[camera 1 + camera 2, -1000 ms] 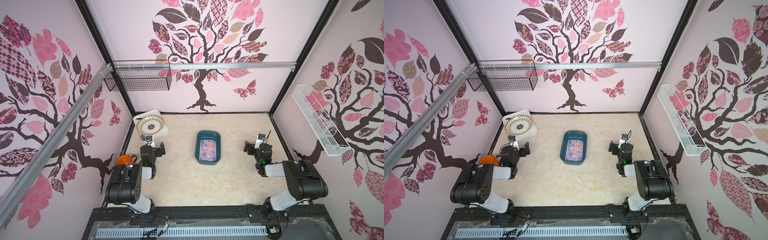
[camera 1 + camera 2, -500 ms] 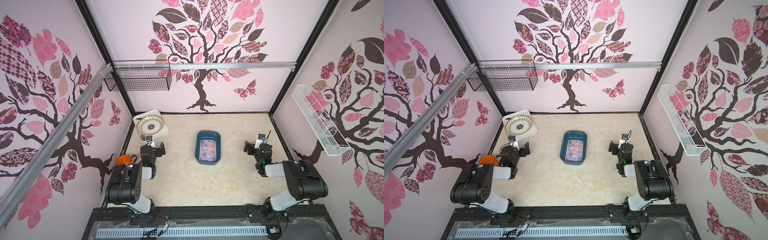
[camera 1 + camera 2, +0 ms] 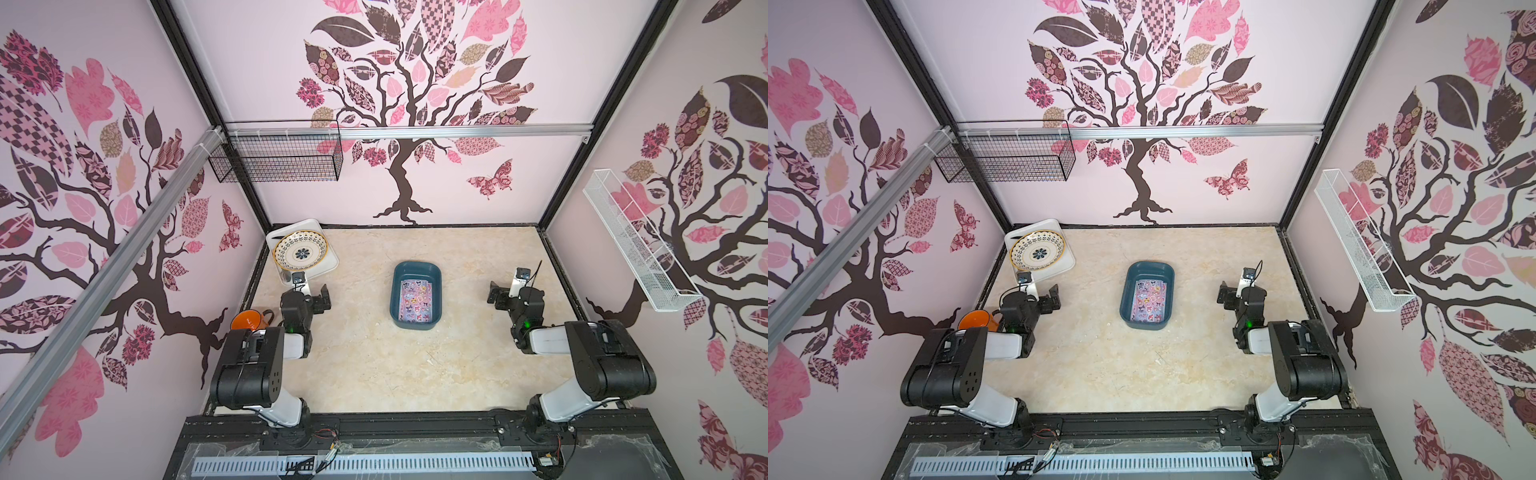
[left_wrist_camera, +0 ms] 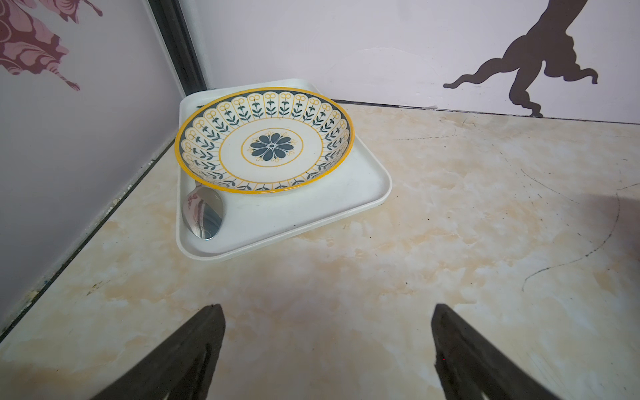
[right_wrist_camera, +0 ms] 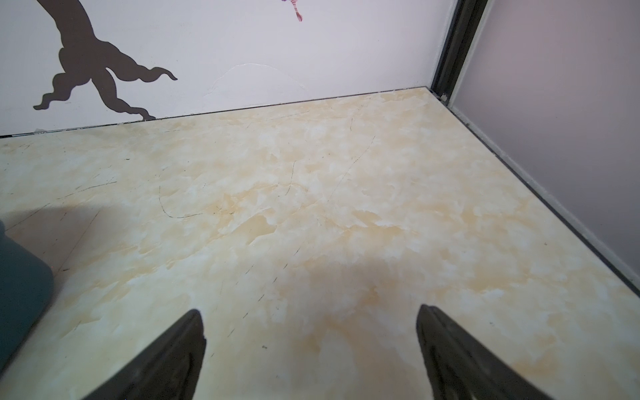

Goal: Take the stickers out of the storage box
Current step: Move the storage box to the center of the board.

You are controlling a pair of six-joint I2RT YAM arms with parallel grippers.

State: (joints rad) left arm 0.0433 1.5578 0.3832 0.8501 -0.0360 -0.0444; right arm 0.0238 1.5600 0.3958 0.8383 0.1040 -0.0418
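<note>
Inside storage box (image 3: 415, 269): stickers (image 3: 415, 301), flat, long axis along box length.
Left of storage box: left claw (image 4: 326, 308), wide, empty.
Right of storage box: right claw (image 5: 310, 310), wide, empty, judged slightly nearer.

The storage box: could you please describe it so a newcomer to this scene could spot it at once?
Look near the middle of the marbled table. The storage box is a rectangular tub with rounded corners, holding pink stickers. Its dark teal colour sets it apart from the white tray and patterned plate in the far left corner.
</note>
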